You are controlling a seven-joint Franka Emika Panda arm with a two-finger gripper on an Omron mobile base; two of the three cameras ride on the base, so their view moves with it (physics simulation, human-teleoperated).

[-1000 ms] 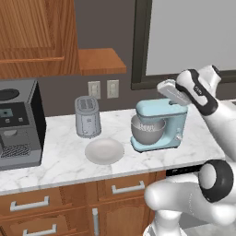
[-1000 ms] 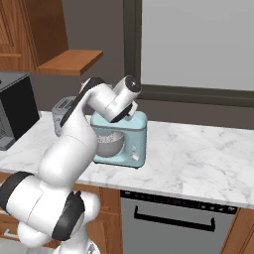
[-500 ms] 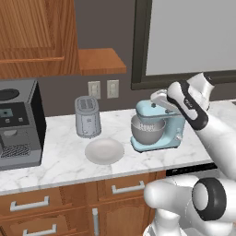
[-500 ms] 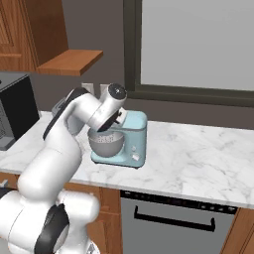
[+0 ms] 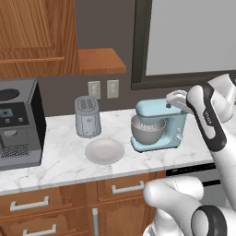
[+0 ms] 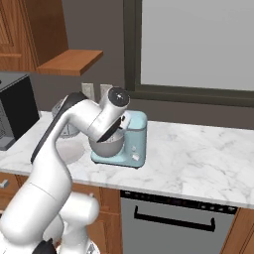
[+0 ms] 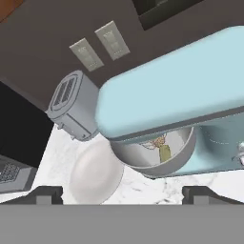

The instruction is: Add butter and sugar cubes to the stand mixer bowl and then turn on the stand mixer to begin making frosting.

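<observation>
The light-blue stand mixer stands on the marble counter, its head down over the steel stand mixer bowl. Inside the bowl lies the yellow-green butter, with small tan bits beside it that look like the sugar cubes, partly hidden under the head. My gripper hovers above and in front of the mixer, open, with nothing between its fingertips. From the base, the mixer and its bowl sit just left of my hand; in the right base view my arm crosses the mixer.
A flat pale plate lies left of the mixer, with a grey toaster behind it and a black coffee machine at the far left. Wall outlets and a wooden shelf are above the counter.
My arm has folded down and swung in, bringing the hand lower and close to the mixer head. The jaws stayed open. Nothing on the counter moved.
</observation>
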